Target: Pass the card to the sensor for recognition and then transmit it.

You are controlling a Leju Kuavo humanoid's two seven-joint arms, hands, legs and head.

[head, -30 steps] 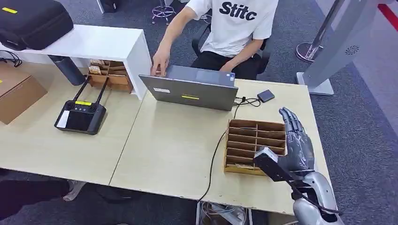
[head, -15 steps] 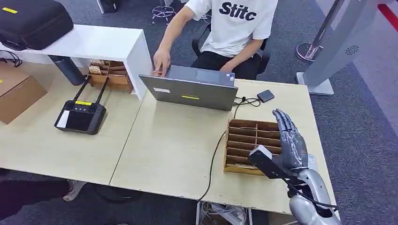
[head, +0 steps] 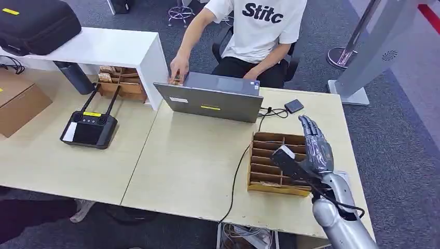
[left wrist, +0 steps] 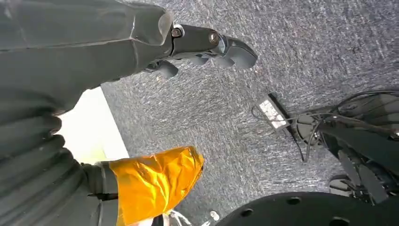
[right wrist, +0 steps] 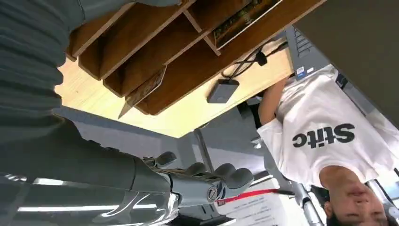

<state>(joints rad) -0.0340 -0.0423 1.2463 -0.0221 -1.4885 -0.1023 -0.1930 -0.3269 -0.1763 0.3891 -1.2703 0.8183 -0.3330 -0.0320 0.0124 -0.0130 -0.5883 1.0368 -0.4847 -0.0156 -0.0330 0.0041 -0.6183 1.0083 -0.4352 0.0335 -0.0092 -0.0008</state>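
A wooden slotted card rack (head: 267,155) lies on the pale table (head: 192,161) at the right. My right hand (head: 315,145) hovers above the rack's right side, fingers spread and holding nothing. The right wrist view looks into the rack (right wrist: 155,52), where one card (right wrist: 141,89) leans in a slot and another card (right wrist: 244,16) lies in a further slot, with my right hand's fingers (right wrist: 211,176) stretched out bare. A small dark sensor box (head: 293,106) sits beyond the rack, wired toward the laptop. My left hand (left wrist: 207,44) hangs over grey carpet, holding nothing.
A grey laptop (head: 210,101) stands at the table's far edge with a person (head: 259,31) in a white shirt behind it. A black cable (head: 238,166) runs past the rack's left side. A black remote controller (head: 89,127), cardboard box (head: 18,101) and white shelf (head: 104,49) are at left.
My right hand has moved forward and leftward, from beside the rack's right edge to over its right slots. The person's hand stays at the laptop.
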